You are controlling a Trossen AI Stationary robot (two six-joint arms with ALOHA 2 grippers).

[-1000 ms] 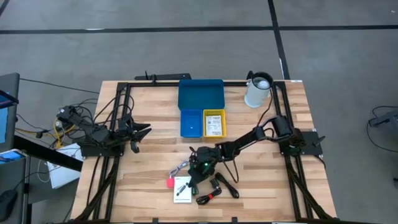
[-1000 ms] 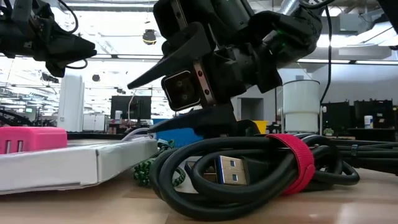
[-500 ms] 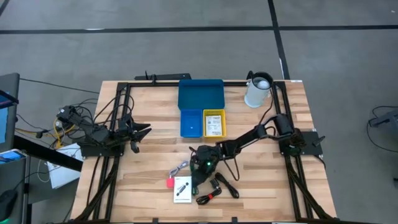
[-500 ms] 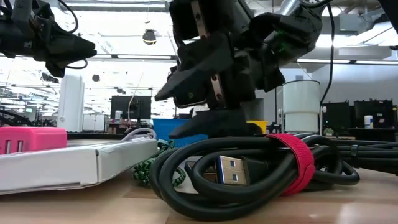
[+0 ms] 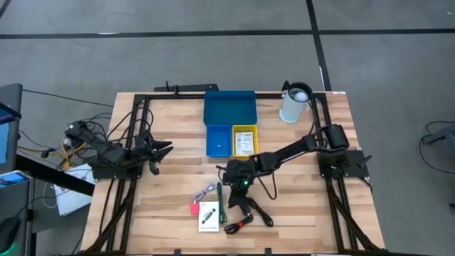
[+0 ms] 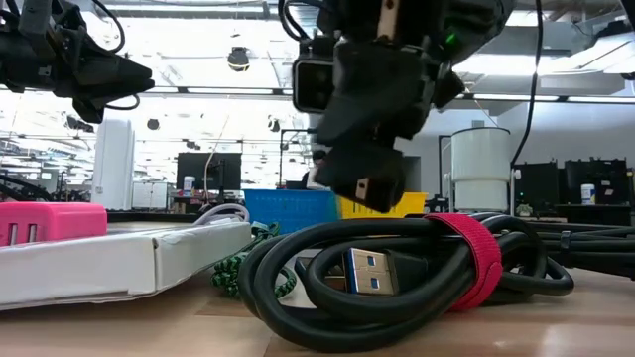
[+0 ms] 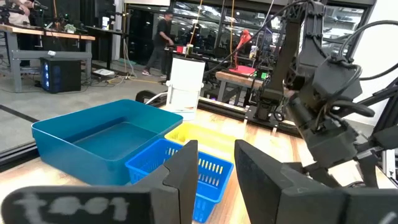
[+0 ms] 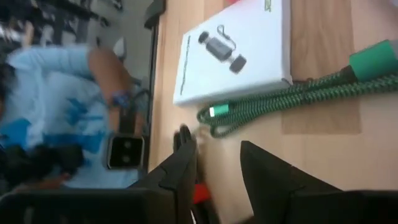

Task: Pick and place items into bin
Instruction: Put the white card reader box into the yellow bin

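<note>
high: right gripper (image 5: 240, 190) sits over the loose stuff, green braided cable (image 5: 220, 206) just beside it, white printed box (image 5: 207, 215) nearby | low: it's raised above the coiled black USB cable (image 6: 397, 273) | right wrist: fingers (image 8: 186, 158) slightly apart, nothing held | left gripper (image 5: 165, 149) parked (far side)

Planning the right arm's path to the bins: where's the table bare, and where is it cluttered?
Bare wood lies between the left gripper and the small blue bin, and from the yellow bin to the right arm's base. Crowded: below the right gripper, where the white box, green cable and black cable lie close together.
</note>
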